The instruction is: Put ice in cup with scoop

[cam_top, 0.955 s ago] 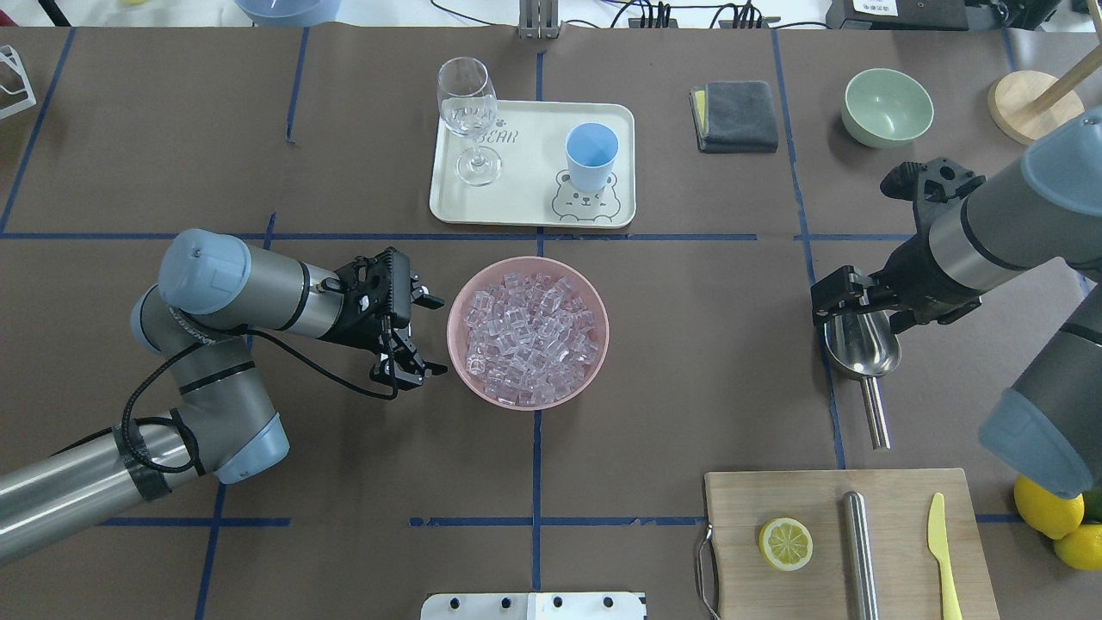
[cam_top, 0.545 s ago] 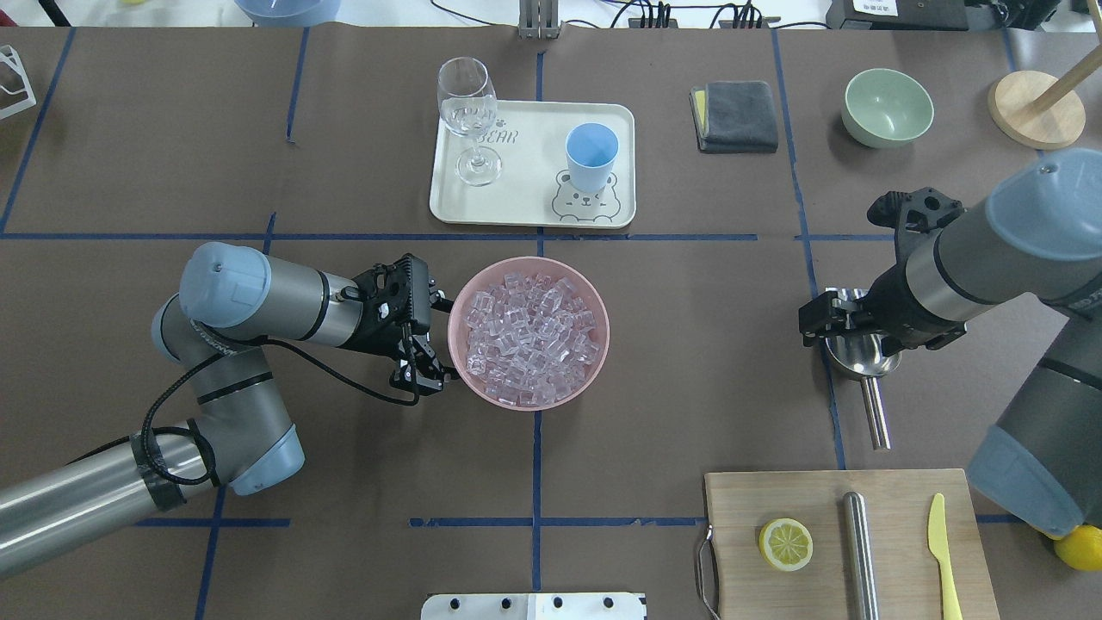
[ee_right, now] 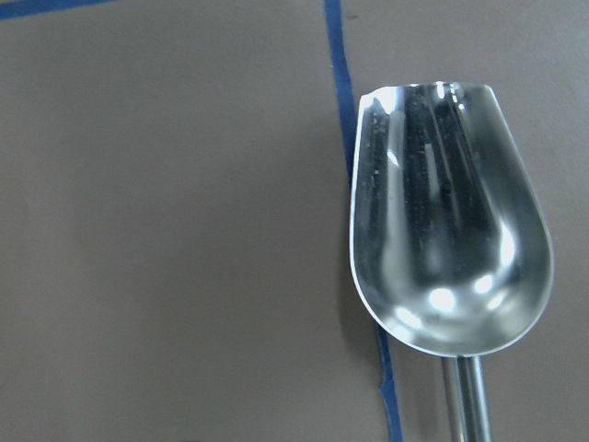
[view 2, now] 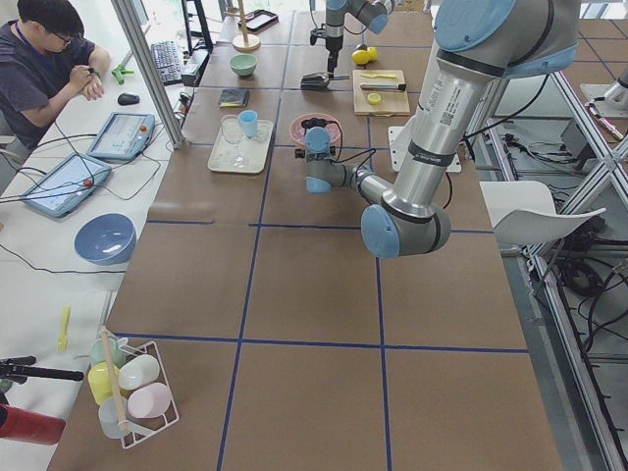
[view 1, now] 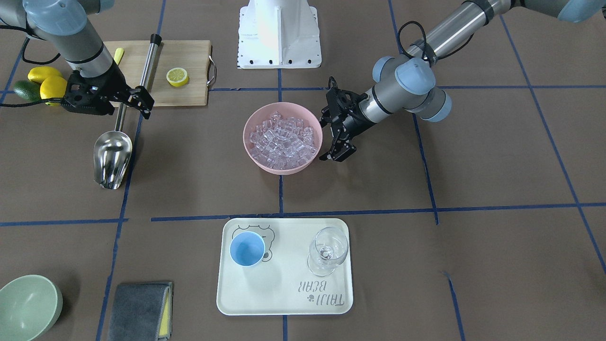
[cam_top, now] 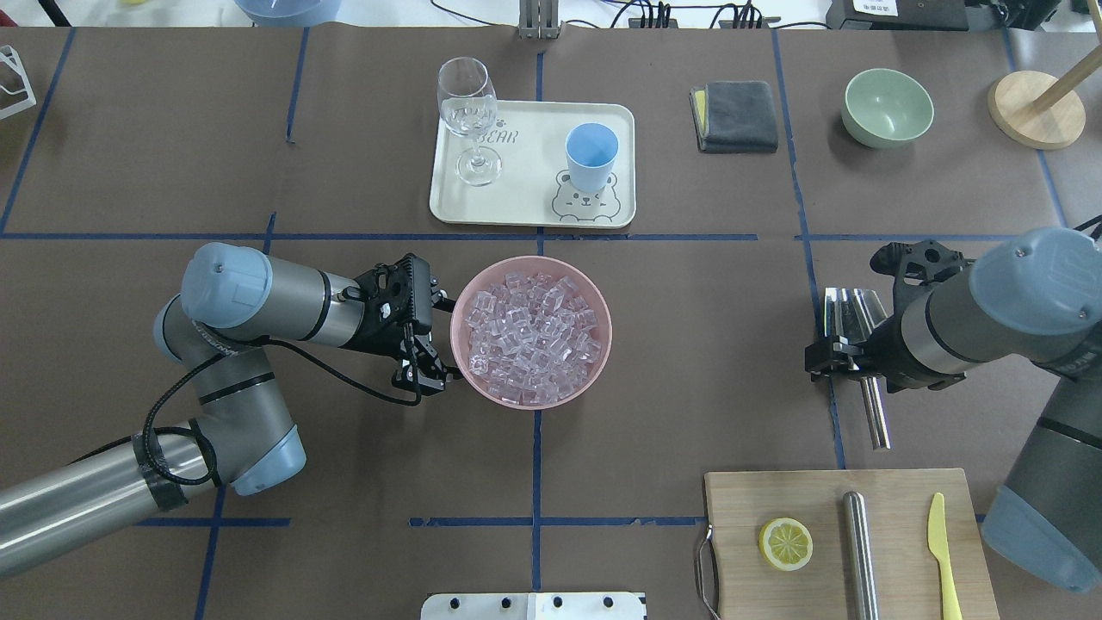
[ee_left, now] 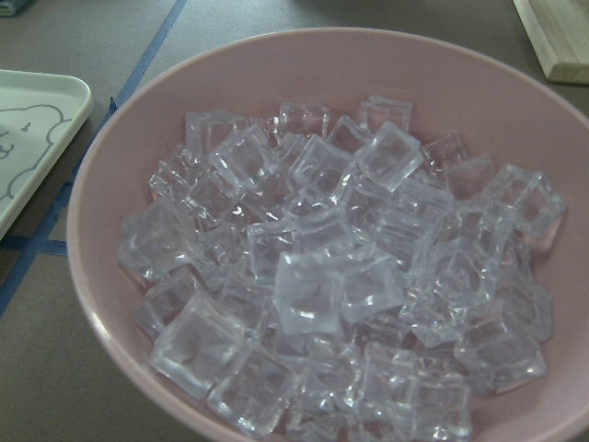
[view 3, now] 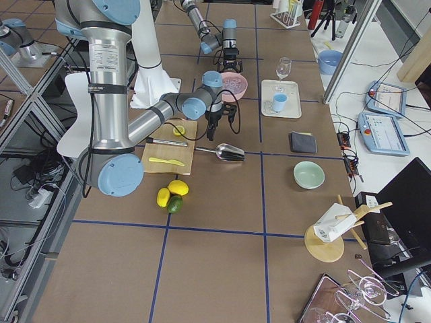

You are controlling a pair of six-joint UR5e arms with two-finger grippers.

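1. At the centre of the brown-covered table, the robot's left gripper (cam_top: 435, 338) sits at the left side of a round pink plastic bowl (cam_top: 608, 331). Its two fingers are spread wide along the bowl's outer wall and grip nothing. Whether they touch the wall cannot be told.
2. The ice (ee_left: 340, 285), a heap of small clear glossy cubes, fills the pink bowl almost to the rim.
3. On the right of the table lies the shiny stainless-steel scoop (cam_top: 848, 306) with its thin rod handle. It rests flat along a blue tape line, with the trough pointing to the far side and the handle toward the robot.
4. The right gripper (cam_top: 848, 360) hangs over the spot where handle meets trough. One finger shows well left of the handle, so the jaws stand apart and hold nothing. The other finger is hidden under the wrist.
5. The small light-blue plastic cup (cam_top: 591, 155) stands upright on the right part of a cream rectangular tray (cam_top: 525, 202) beyond the pink bowl. A clear stemmed wine glass (cam_top: 467, 112) stands on the tray's left part.
6. Near the robot on the right, a wooden cutting board (cam_top: 895, 560) carries a lemon half (cam_top: 785, 543), a steel cylinder (cam_top: 857, 551) and a yellow knife (cam_top: 941, 542).
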